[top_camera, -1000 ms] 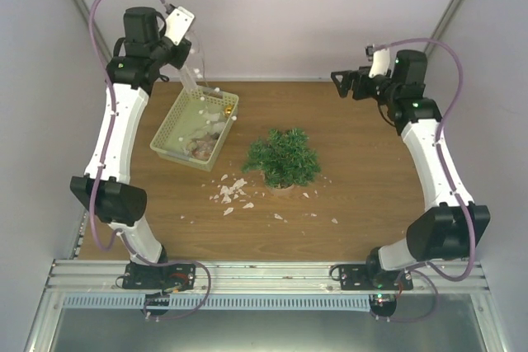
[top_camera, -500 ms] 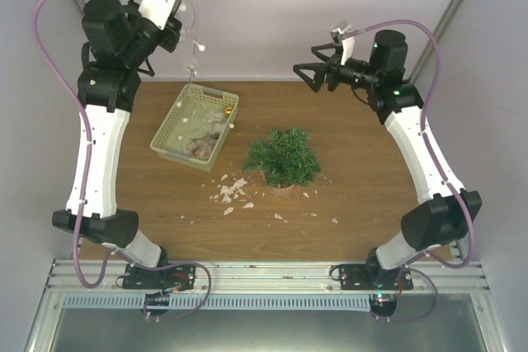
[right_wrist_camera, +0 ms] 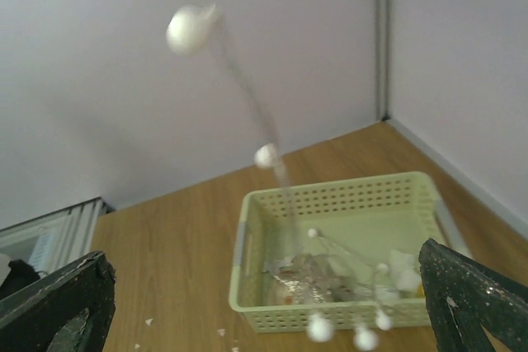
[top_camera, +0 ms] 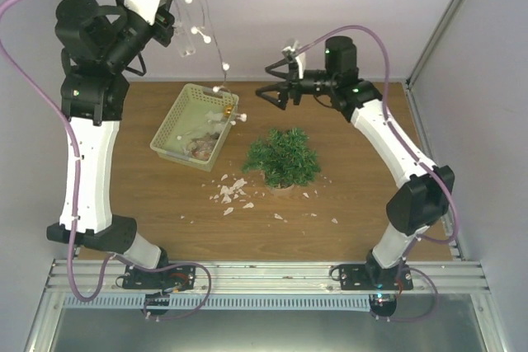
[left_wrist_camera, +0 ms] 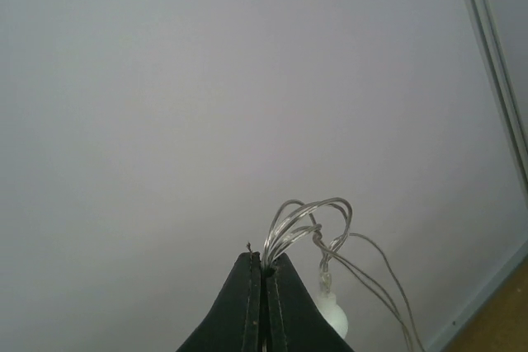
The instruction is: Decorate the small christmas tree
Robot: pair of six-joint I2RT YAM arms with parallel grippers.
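- High over the table's left rear corner, a string of lights is being gripped by the left gripper. Its jaws are pressed tight on a bunch of the clear wire loops, and a white bulb is dangling just beside them.
- Below it, the strand's lower end is being trailed down into the pale basket, where more bulbs and ornaments are lying. The lights are judged not yet fully clear of the basket.
- Just in front of the basket, white scraps are being shown scattered on the wooden table.
- At the table's centre, just right of the basket and apart from it, the small christmas tree is being shown standing on its pot with no ornament visible on it.
- Its long axis is judged vertical, the tip pointing straight up toward the overhead camera and the branches spread evenly all round.
- Behind the tree and above the table, the right gripper is being held spread wide and empty, its fingers aimed left toward the hanging strand.
- Drawing the lights out of the basket is judged to be the step in hand.
- For the next move, the free strand is judged to need catching by the right gripper. It would then be carried rightward over the tree and draped round the branches without the pot being toppled.
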